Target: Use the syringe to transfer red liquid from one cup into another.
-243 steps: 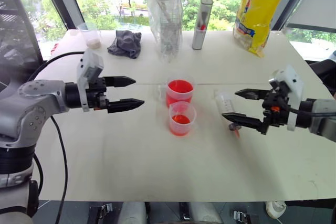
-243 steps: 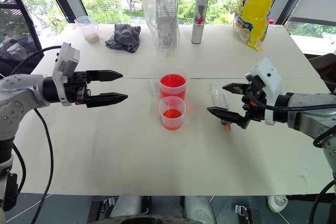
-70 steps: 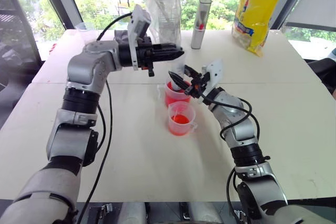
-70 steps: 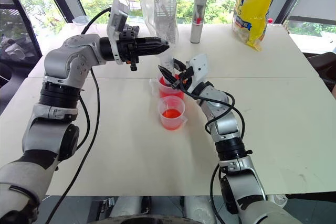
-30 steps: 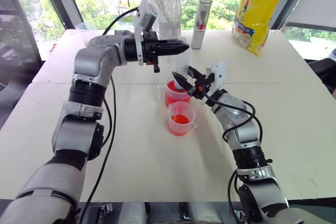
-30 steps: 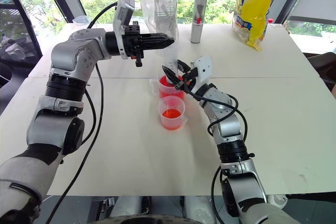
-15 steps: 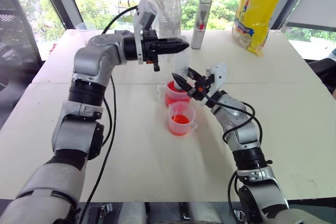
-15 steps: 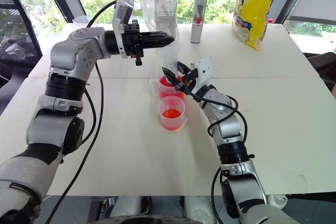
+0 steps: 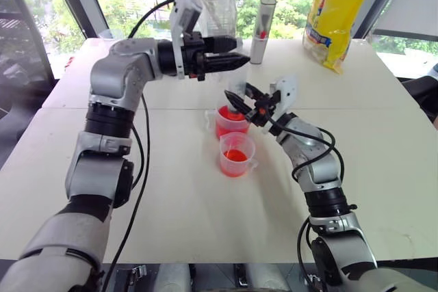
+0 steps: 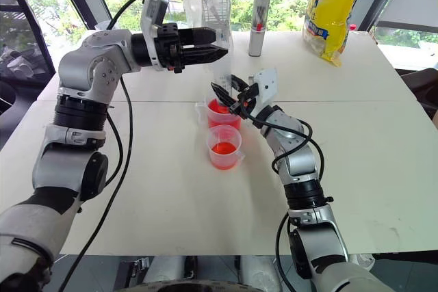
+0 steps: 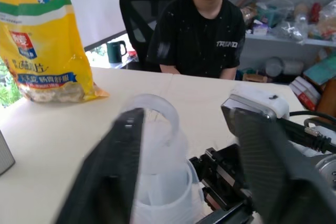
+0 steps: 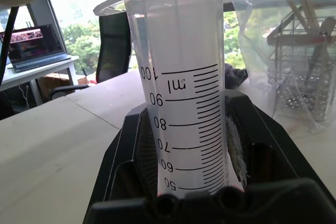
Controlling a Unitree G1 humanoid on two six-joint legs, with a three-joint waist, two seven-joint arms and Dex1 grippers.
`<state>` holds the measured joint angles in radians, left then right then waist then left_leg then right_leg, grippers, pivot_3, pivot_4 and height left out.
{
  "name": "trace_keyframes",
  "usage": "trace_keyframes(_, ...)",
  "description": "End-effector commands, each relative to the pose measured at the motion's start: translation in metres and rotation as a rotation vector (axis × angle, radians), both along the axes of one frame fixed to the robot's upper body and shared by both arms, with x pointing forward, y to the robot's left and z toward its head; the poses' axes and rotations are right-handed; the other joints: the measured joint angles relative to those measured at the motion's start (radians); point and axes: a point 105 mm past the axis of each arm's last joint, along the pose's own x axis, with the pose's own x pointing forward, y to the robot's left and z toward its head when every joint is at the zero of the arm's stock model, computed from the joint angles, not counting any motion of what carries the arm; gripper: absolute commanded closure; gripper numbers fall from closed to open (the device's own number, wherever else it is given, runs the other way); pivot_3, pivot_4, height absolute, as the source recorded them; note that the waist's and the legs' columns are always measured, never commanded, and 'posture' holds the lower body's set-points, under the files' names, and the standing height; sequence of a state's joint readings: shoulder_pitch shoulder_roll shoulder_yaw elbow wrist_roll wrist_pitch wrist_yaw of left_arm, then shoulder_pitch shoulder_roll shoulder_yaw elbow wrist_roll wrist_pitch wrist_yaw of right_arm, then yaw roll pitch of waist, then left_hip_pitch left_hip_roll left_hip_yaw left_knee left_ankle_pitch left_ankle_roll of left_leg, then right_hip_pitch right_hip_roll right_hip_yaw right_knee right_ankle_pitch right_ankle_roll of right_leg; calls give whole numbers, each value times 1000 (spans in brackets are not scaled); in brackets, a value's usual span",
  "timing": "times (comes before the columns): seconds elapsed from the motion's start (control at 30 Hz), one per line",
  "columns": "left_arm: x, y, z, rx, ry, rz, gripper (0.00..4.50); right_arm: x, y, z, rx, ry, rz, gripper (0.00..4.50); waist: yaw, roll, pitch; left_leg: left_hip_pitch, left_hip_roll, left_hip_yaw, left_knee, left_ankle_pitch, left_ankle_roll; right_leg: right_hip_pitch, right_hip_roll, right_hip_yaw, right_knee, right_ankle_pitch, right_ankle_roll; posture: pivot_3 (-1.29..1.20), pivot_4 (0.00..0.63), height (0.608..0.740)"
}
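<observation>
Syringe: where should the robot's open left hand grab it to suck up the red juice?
Best the plunger top, the round end poking above the barrel. The syringe stands upright over the deep cup, its barrel pinched by the right hand, so the left hand should probably come in level from the side.

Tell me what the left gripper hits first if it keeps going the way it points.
Probably the syringe top: the left gripper, jaws open, points across at the plunger end, which sits between its fingers. Depth is unclear.

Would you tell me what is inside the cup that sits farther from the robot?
The farther cup holds a deep band of red liquid. The syringe stands over it; its tip is hidden behind the right gripper.
</observation>
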<state>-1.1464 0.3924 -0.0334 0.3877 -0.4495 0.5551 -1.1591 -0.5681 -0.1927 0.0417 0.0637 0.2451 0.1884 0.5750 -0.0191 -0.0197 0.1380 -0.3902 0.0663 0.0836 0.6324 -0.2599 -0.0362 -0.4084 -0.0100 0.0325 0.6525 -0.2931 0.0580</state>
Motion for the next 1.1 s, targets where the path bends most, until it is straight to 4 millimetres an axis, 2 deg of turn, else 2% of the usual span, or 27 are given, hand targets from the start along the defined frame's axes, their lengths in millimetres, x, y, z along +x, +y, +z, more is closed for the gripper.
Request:
trace_keyframes(0.03, -4, 8, 22, -41, -89, 27, 44, -12, 13, 21, -9, -82, 68, 3080, 0, 0, 0, 0, 0, 0, 0, 0, 0, 0, 0, 0, 0, 0, 0, 0, 150, 740)
trace_keyframes(0.17, -3, 21, 20, -35, -85, 53, 44, -12, 13, 29, -3, -102, 70, 3080, -4, 0, 0, 0, 0, 0, 0, 0, 0, 0, 0, 0, 0, 0, 0, 0, 150, 740)
trace_keyframes(0.63, -5, 80, 9, -23, -24, 212, 44, -14, 11, 38, 15, -131, 57, 3080, 0, 0, 0, 0, 0, 0, 0, 0, 0, 0, 0, 0, 1, 0, 0, 0, 150, 740)
trace_keyframes(0.83, -9, 83, 7, -31, -16, 221, 44, -26, 7, 59, 26, -183, 60, 3080, 0, 0, 0, 0, 0, 0, 0, 0, 0, 0, 0, 0, 1, 0, 0, 0, 150, 740)
trace_keyframes(0.97, -9, 81, 8, -41, -19, 219, 44, -48, 4, 80, 27, -216, 108, 3080, 2, 0, 0, 0, 0, 0, 0, 0, 0, 0, -1, 0, 1, 0, 0, 0, 150, 740)
trace_keyframes(1.1, -6, 78, 8, -44, -17, 214, 44, -71, 3, 89, 24, -191, 187, 3080, 1, 0, 0, 0, 0, 0, 0, 0, 0, 0, -1, 0, 1, 0, 0, 0, 150, 740)
